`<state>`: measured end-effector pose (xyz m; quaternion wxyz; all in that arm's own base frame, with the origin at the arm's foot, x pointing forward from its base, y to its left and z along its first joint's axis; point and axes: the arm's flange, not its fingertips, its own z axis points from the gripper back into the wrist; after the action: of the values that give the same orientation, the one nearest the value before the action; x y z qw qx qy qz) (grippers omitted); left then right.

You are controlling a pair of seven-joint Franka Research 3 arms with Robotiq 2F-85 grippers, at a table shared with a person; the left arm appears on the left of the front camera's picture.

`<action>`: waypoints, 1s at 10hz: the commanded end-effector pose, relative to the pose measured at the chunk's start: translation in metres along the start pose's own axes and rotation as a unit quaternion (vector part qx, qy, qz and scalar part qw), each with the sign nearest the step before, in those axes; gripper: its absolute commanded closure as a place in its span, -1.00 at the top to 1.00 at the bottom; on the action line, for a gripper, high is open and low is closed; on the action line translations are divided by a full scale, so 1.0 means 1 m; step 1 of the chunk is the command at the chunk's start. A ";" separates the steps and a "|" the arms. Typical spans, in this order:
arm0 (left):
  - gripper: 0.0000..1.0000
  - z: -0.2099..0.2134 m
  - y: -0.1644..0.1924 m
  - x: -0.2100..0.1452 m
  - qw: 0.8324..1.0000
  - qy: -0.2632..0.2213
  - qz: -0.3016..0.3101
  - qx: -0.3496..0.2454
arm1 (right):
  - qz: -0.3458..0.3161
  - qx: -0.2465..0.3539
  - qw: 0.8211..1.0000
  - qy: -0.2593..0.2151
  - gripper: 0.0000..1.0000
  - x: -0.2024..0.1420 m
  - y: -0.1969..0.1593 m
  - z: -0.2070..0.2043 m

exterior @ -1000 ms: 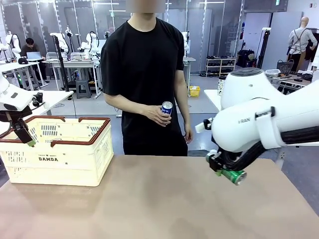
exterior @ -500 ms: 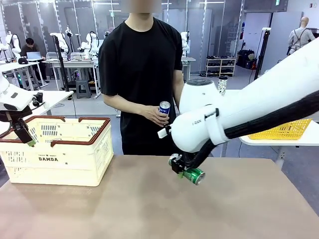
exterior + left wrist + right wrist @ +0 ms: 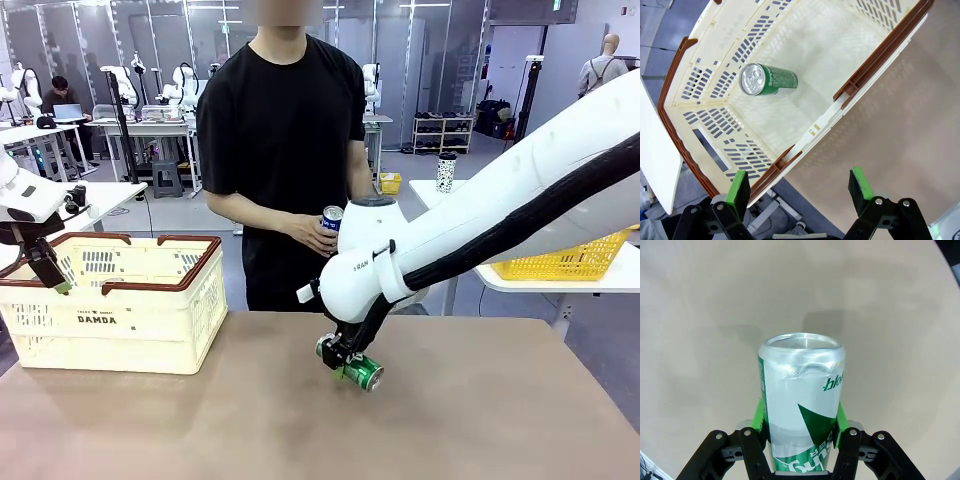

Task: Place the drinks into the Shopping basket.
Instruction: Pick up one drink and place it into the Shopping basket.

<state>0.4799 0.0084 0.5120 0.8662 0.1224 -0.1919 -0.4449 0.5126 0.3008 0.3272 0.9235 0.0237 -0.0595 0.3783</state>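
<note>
My right gripper (image 3: pixel 338 356) pinches green can (image 3: pixel 362 373) low over table (image 3: pixel 480 420) middle; basket (image 3: pixel 150 340) far left. My left gripper (image 3: pixel 799 183) spread above basket rim. Risk: low carry clips rim, can slips.

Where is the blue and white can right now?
In the front view, the blue-and-white can is upright in the person's hand, beyond the far edge of the table near the middle, above the green can that the right gripper holds.
</note>
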 end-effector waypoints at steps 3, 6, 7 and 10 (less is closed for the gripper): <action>0.99 0.001 0.000 0.000 1.000 0.002 0.008 0.002 | 0.012 0.022 1.000 -0.006 -0.76 0.010 0.004 -0.019; 0.99 0.001 0.000 0.000 1.000 0.002 0.008 0.002 | 0.007 0.027 1.000 0.012 -0.76 0.012 0.009 -0.039; 0.99 0.001 0.000 0.000 1.000 0.002 0.008 0.002 | 0.007 0.030 0.999 0.021 -0.76 0.011 0.009 -0.044; 0.99 0.001 0.000 0.000 1.000 0.002 0.008 0.002 | 0.005 0.032 0.999 0.031 0.31 0.010 0.007 -0.044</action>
<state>0.4799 0.0084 0.5120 0.8662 0.1224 -0.1919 -0.4448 0.5167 0.3134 0.2922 0.9221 0.0373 -0.0339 0.3836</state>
